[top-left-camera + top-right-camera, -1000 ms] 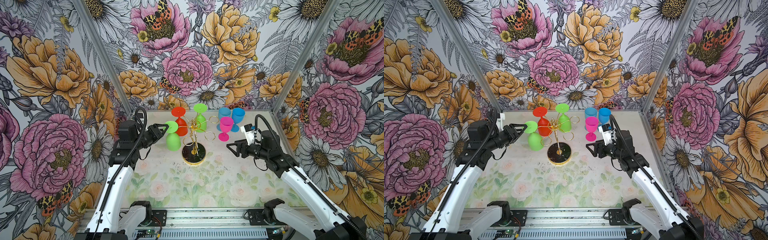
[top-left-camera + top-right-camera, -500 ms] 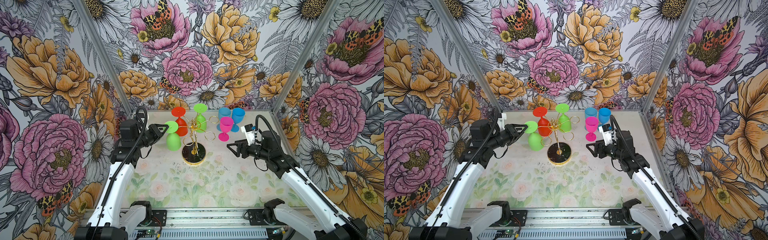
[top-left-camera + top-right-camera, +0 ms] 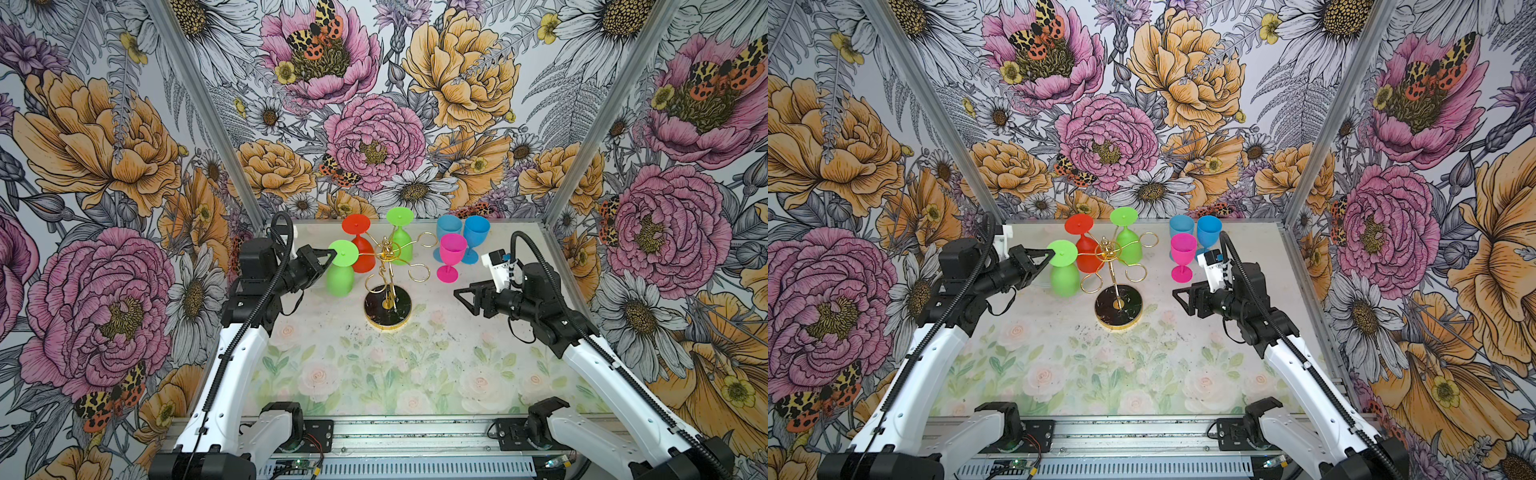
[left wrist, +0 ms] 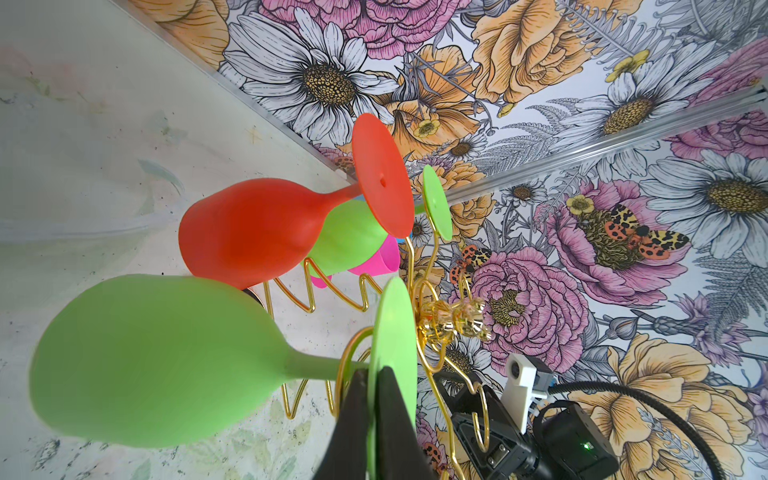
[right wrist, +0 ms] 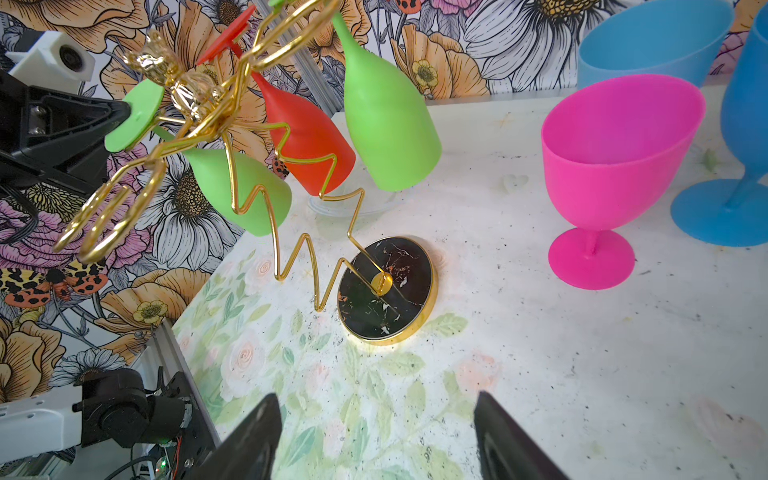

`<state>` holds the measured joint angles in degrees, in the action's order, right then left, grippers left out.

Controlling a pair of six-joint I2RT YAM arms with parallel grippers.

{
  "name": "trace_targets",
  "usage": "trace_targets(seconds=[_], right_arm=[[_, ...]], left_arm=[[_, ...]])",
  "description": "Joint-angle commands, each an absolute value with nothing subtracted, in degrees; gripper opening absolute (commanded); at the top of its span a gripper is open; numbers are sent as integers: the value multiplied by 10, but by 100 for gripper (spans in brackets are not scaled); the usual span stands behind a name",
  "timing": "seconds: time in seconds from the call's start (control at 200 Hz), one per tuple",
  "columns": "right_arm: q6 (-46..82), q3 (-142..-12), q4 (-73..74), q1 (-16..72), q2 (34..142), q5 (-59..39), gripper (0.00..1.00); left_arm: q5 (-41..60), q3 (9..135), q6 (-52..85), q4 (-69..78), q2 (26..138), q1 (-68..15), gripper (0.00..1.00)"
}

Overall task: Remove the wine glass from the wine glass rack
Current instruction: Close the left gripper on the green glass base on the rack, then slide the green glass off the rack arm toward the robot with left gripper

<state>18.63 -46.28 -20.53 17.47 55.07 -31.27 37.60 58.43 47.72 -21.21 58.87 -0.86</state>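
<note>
Floral walls (image 3: 374, 137) enclose the rose-printed tabletop (image 3: 374, 374) bearing the rack (image 3: 388, 309).

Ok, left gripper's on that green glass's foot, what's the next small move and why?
Probably lift the nearer green glass up a little in the wine glass rack: the left gripper is shut on its foot, its stem hanging in a loop.
</note>
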Motion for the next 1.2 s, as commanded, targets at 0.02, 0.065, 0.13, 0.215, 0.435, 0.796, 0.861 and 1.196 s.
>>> trace_targets(seconds=[0.02, 0.065, 0.13, 0.215, 0.435, 0.796, 0.861, 1.196], right_arm=[[186, -460, -196, 180, 537, -306, 74], [186, -460, -197, 179, 537, -306, 74], [186, -460, -196, 179, 537, -307, 73], [186, -459, -197, 180, 537, -307, 74], [184, -459, -196, 179, 539, -305, 74], [180, -458, -197, 179, 538, -306, 73], [179, -458, -196, 180, 538, -306, 74], [178, -458, -197, 179, 536, -307, 74]], left_arm=[[399, 577, 498, -196, 587, -4, 5], [403, 577, 504, -190, 588, -4, 5], [407, 577, 510, -185, 590, -4, 4], [412, 580, 515, -182, 594, -4, 3], [436, 582, 544, -156, 607, -4, 0], [459, 581, 582, -115, 618, -4, 0], [466, 580, 590, -104, 623, -4, 0], [492, 583, 605, -78, 643, -5, 0]])
